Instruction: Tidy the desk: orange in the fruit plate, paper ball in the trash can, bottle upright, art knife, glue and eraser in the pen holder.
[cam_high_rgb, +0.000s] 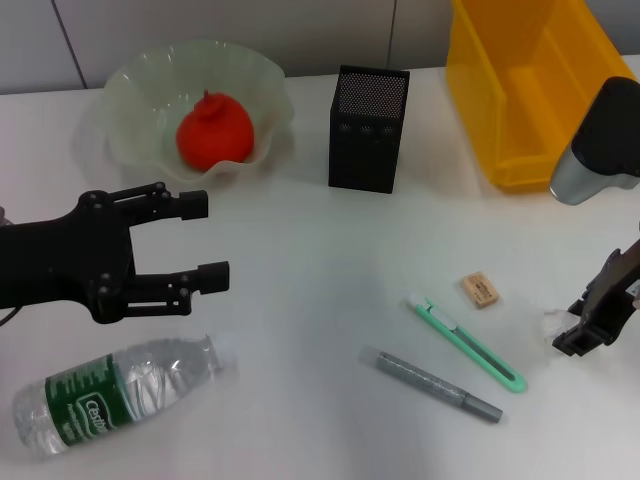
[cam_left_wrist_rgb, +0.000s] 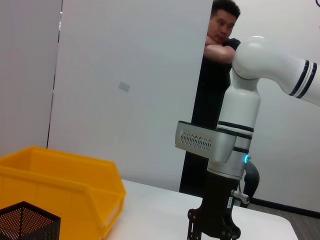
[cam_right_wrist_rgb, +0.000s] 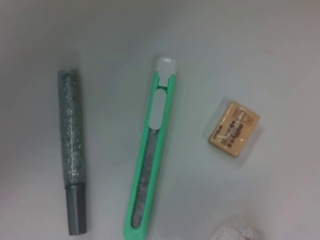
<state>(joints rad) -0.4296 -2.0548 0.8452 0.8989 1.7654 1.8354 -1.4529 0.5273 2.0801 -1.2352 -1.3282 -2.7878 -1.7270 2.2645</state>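
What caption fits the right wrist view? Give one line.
Glue, green knife and eraser lying apart on the white desk, paper ball at the frame edge.

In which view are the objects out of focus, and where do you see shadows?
Right wrist view: glue pen, art knife and eraser look slightly soft. Head view: sharp, with a soft shadow beside the pen holder. Left wrist view: even light, yellow bin clear.

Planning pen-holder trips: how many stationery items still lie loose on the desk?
3: glue nearest the robot, art knife beside it, eraser beyond the knife, all lying near the right gripper.
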